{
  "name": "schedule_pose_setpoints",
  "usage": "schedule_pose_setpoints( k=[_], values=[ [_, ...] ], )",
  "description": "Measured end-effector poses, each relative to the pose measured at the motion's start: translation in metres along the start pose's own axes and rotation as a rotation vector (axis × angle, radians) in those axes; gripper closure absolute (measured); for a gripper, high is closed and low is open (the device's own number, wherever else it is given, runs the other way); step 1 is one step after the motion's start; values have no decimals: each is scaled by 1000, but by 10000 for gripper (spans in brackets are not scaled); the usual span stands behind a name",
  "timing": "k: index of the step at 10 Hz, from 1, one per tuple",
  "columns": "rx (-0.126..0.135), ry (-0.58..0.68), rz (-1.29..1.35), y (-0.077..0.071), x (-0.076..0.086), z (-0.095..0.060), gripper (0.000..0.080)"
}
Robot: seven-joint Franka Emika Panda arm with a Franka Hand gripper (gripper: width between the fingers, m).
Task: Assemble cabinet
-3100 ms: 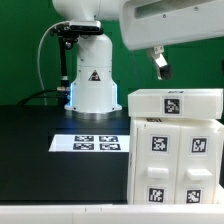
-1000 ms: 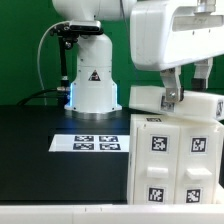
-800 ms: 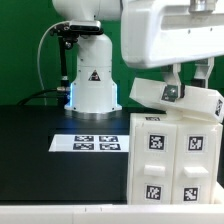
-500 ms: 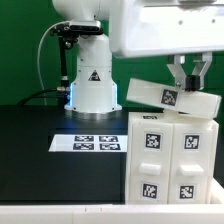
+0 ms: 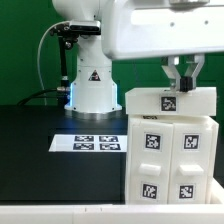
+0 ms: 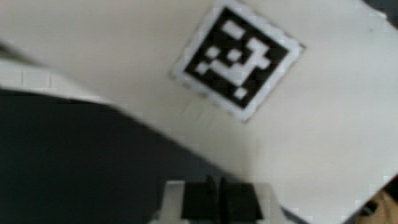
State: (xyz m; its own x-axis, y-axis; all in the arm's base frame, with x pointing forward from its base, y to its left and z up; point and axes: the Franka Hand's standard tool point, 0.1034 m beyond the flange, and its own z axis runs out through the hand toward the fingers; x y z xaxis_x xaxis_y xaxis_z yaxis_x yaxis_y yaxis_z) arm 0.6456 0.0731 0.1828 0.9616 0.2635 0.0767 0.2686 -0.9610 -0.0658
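The white cabinet body (image 5: 168,158) stands at the exterior view's right, with several black-and-white tags on its front. A white top panel (image 5: 150,100) with one tag lies level across its top. My gripper (image 5: 181,84) comes down from above and is shut, holding nothing, just above the top panel near its right part. In the wrist view the top panel (image 6: 267,110) fills most of the picture with its tag (image 6: 240,55) close up. The gripper (image 6: 217,198) shows only as narrow fingers at the picture's edge.
The white robot base (image 5: 90,85) with a triangle sticker stands behind, cables at its side. The marker board (image 5: 97,143) lies flat on the black table (image 5: 40,160), left of the cabinet body. A green wall is behind.
The gripper came down and shut just above the top panel. It tilted the panel, shifted it left, and the panel now sits level on the cabinet body.
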Motion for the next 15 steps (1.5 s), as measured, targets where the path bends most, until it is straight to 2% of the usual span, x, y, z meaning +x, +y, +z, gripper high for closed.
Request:
schedule_pose_setpoints(
  k=[1, 2, 3, 4, 5, 6, 7, 8, 9, 12, 13, 14, 15],
  values=[
    [-18, 4, -133, 0, 4, -7, 710],
    [-30, 1, -342, -5, 5, -9, 576],
    [-29, 8, -373, -4, 3, -11, 576],
    [-31, 5, -429, -2, 2, -10, 392],
    [-34, 1, -507, -1, 2, -9, 257],
    [-35, -12, -572, -2, 0, -9, 257],
    [-23, -57, -631, -8, -10, -5, 82],
    [-33, -56, -707, -13, -15, 0, 26],
    [-44, -36, -755, -14, -16, 3, 26],
    [-38, -45, -713, -13, -18, 4, 1],
    [-17, -79, -649, -18, -27, 5, 3],
    [-9, -93, -630, -20, -30, 4, 3],
    [7, -121, -617, -19, -36, 4, 3]
  ],
)
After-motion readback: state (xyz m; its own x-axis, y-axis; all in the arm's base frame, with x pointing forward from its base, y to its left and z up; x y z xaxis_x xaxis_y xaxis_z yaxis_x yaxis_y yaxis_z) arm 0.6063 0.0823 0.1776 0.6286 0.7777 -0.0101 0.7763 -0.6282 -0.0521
